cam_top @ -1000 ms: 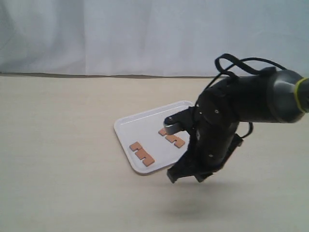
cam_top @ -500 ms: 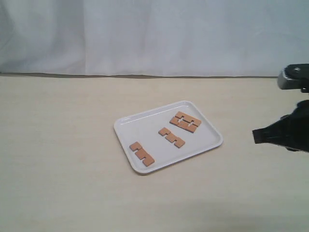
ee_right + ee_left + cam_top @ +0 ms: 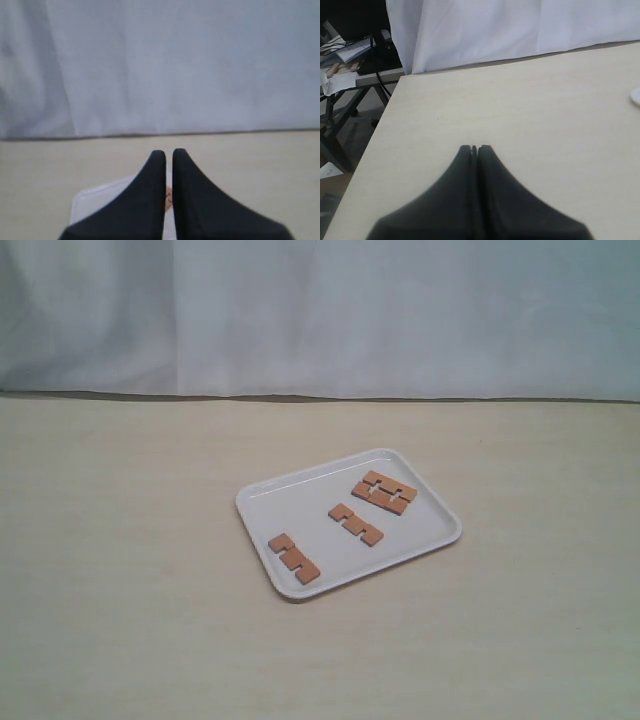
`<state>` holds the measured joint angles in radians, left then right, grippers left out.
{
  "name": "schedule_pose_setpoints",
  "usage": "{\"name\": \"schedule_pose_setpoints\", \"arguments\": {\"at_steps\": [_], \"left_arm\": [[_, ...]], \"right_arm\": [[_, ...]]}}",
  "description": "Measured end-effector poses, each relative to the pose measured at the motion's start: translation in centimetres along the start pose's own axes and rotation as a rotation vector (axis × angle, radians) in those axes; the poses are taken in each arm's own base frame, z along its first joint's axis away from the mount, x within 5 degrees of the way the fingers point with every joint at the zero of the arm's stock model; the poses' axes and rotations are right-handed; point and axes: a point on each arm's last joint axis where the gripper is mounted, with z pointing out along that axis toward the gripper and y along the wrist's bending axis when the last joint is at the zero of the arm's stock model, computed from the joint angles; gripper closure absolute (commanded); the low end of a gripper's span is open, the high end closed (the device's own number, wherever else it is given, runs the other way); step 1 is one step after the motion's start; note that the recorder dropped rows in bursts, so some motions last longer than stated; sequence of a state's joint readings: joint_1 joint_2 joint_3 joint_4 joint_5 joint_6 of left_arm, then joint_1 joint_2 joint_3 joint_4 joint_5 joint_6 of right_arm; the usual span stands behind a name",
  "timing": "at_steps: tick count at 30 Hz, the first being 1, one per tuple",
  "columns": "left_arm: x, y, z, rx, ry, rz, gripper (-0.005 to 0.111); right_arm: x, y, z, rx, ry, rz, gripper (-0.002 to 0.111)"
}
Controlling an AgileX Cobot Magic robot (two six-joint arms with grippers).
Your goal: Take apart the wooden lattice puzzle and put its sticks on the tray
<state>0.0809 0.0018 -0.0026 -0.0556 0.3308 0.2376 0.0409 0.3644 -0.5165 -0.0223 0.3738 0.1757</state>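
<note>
Showed nothing blocking the white rectangular plastic tray (image 3: 275, 505) at centre frame, on a pale wooden table (image 3: 120, 570) before a white cloth curtain (image 3: 320, 310). Caught clutter only at the upper left of the left wrist view: black cables (image 3: 376, 65) and papers (image 3: 340, 80) beyond the table's edge. Held the left gripper (image 3: 474, 148) low over bare tabletop, black fingers pressed tight together, gripping nothing. Pointed the right gripper (image 3: 165, 152) toward the curtain, tray just below its tips, fingers all but meeting with a thin slit between, nothing in them. Found four short flat reddish-brown notched wooden sticks (image 3: 356, 524) lying flat on the tray: one lower left, one in the middle, two touching side by side upper right. Ran each long axis from upper left to lower right, across the tray's length.
</note>
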Motion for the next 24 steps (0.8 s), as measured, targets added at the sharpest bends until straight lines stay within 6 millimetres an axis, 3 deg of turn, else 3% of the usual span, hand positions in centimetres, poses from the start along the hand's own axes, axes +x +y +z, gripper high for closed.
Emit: {"name": "schedule_pose_setpoints", "arguments": {"at_steps": [3, 11, 24], "left_arm": [[0.0, 0.0, 0.0, 0.0, 0.0, 0.0, 0.107], [0.0, 0.0, 0.0, 0.0, 0.0, 0.0, 0.107], [0.0, 0.0, 0.0, 0.0, 0.0, 0.0, 0.107]], "right_arm": [[0.8, -0.1, -1.8, -0.025, -0.137, 0.006, 0.104], [2.0, -0.3, -5.2, -0.052, -0.308, 0.005, 0.104], [2.1, -0.4, -5.7, -0.052, -0.318, 0.002, 0.104]]}}
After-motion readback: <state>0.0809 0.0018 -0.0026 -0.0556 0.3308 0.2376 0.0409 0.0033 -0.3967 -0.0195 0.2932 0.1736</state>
